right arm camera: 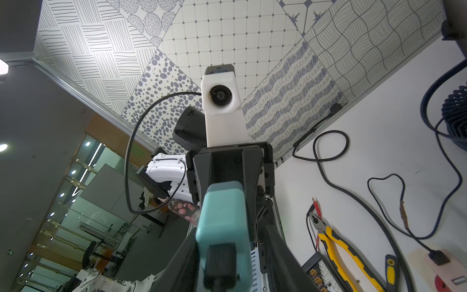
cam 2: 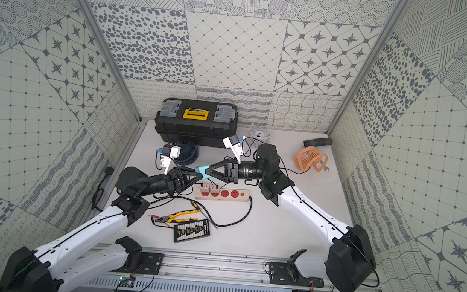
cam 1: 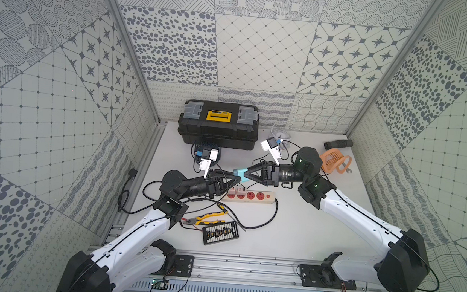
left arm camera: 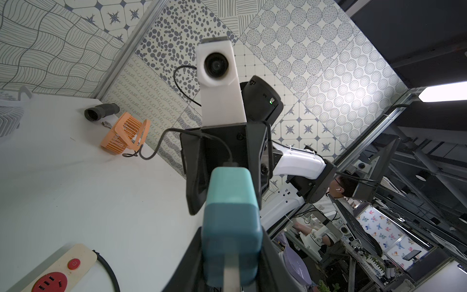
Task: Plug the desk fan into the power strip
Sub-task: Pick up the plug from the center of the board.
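Note:
A teal plug adapter (cam 1: pixel 238 172) hangs in the air just behind the power strip (cam 1: pixel 272 198). My left gripper (cam 1: pixel 236 178) is shut on it, its fingers pressed to both sides in the left wrist view (left arm camera: pixel 231 265). My right gripper (cam 1: pixel 245 174) faces it from the other side. Its jaws stand around the adapter (right arm camera: pixel 222 215), with a gap still showing at one finger. A thin black cable leads from the adapter towards the orange desk fan (cam 1: pixel 332 160). On the cream power strip, two pale pink plugs (cam 1: pixel 236 192) fill the left sockets and two red sockets (cam 1: pixel 255 195) are free.
A black toolbox (cam 1: pixel 218 124) stands at the back, with a dark blue fan (cam 1: pixel 197 151) in front of it and a white fan (cam 1: pixel 280 134) beside it. A black hose (cam 1: pixel 338 143) lies back right. Yellow pliers (cam 1: pixel 206 218), a black connector board (cam 1: pixel 219 232) and loose cables lie in front of the strip.

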Tool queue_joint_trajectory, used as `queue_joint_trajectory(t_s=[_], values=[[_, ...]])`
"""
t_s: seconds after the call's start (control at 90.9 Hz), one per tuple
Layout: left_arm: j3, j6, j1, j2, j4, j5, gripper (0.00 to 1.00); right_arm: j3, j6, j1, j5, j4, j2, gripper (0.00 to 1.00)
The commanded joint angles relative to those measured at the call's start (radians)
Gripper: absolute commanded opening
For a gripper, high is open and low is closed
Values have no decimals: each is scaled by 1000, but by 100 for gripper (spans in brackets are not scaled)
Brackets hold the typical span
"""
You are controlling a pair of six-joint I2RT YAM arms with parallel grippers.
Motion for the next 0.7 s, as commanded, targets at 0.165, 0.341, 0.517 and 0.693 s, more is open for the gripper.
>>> queue_joint_trajectory(t_s=[0.165, 0.341, 0.517, 0.693], values=[[-10, 34, -4, 6, 35, 2, 0, 24, -20, 16, -72, 58, 1, 27], [-29, 78, -4, -1, -58, -54, 28, 21, -128, 7, -45, -49, -46, 9], [-51, 237, -4, -85, -505, -332, 65, 11, -416, -70, 52, -362, -108, 5], [-108, 252, -1, -131, -703, -481, 70, -1, -848, -116, 304, -680, -126, 0]])
